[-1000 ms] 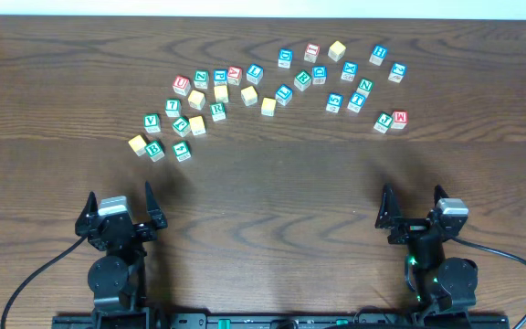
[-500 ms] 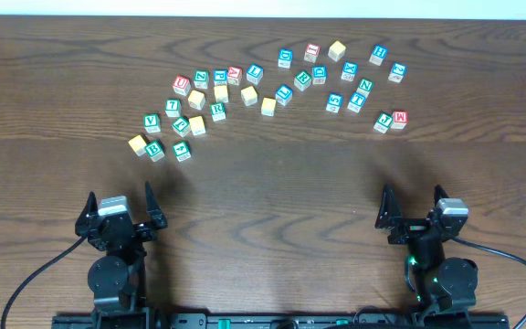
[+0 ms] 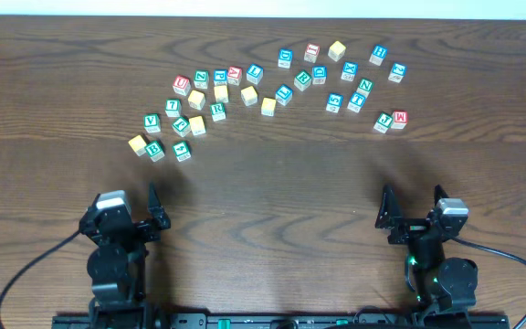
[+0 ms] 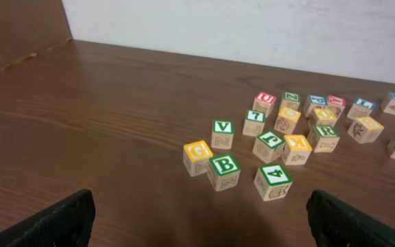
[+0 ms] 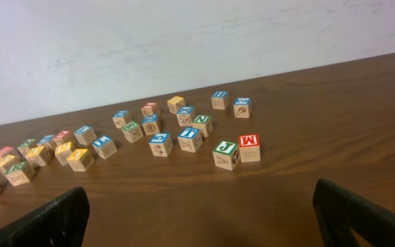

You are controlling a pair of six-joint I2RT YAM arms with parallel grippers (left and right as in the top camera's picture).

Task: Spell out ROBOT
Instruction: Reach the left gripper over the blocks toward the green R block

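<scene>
The green-framed B cube lies at the near left end of the scatter, touching a yellow-topped cube. The green-framed R cube sits further back among more yellow-topped cubes. Blue-framed cubes lie in the right cluster; I cannot read which one is the T. My left gripper is open and empty, well short of the B cube. My right gripper is open and empty, near the table's front edge.
Other cubes are mixed in: a green V, a red U, a green J beside a red M. A white wall runs behind the table's far edge. Bare wood lies between the cubes and the grippers.
The left gripper has turned and shifted slightly at its resting place, so its left finger shows less from overhead. The right arm and the cubes have not moved.
</scene>
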